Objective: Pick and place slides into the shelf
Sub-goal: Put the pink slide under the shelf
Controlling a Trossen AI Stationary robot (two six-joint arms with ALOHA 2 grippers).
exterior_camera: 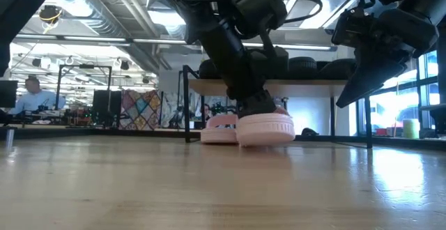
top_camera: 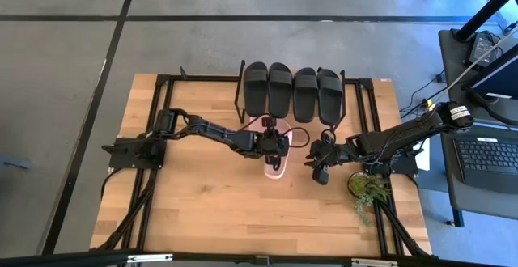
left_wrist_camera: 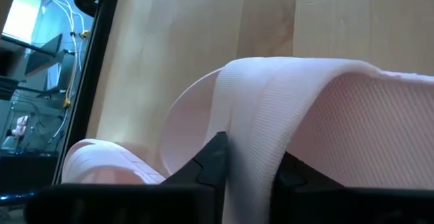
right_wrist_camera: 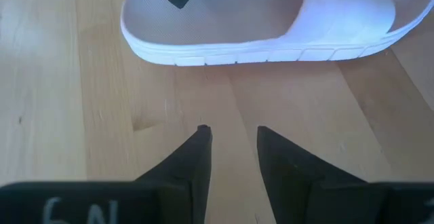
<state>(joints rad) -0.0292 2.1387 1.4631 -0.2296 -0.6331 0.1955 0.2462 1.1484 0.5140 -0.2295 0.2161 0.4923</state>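
Note:
Four black slides [top_camera: 292, 89] lie side by side on the shelf [exterior_camera: 313, 83] at the table's far side. Two pink slides rest on their soles on the table in front of it: one [top_camera: 276, 167] [exterior_camera: 265, 128] under my left gripper [top_camera: 273, 143], the other [exterior_camera: 219, 134] [left_wrist_camera: 102, 164] just beyond, nearer the shelf. My left gripper [left_wrist_camera: 251, 155] is shut on the nearer pink slide. My right gripper [top_camera: 319, 168] [right_wrist_camera: 234, 137] hangs open above the bare table to that slide's right, touching nothing; the slide's side wall [right_wrist_camera: 271, 47] lies ahead of its fingertips. My left gripper pinches the wide strap [left_wrist_camera: 254, 125] of the pink slide between its two fingers [left_wrist_camera: 215, 157], at the strap's edge, one finger under the strap and one outside. It comes from above, slanting down. The slide's sole [exterior_camera: 268, 138] rests on the table.
A small potted plant [top_camera: 365, 189] stands near the table's right near corner, close to my right arm. A desk with a laptop [top_camera: 486, 155] stands beyond the right edge. The near half of the tabletop [top_camera: 210, 210] is bare wood. A person [exterior_camera: 31, 94] sits far off in the room.

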